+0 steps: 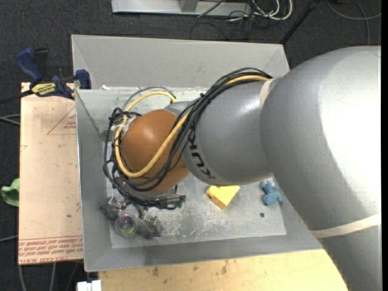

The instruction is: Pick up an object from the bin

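My gripper point(147, 202) is low in the bin's front left corner, mostly hidden under the arm's orange cover and cables. Right below it lies a small round clear thing with a shiny iridescent face point(126, 225). A greyish piece point(111, 210) lies to that thing's left and another greyish piece point(149, 224) to its right, both close to the gripper. Whether anything is in the gripper is hidden from me.
A yellow wedge-shaped block point(223, 196) lies on the bin floor to the right of the gripper. Further right a small blue figure point(270, 193) sits beside the arm. The big grey arm covers the bin's right half.
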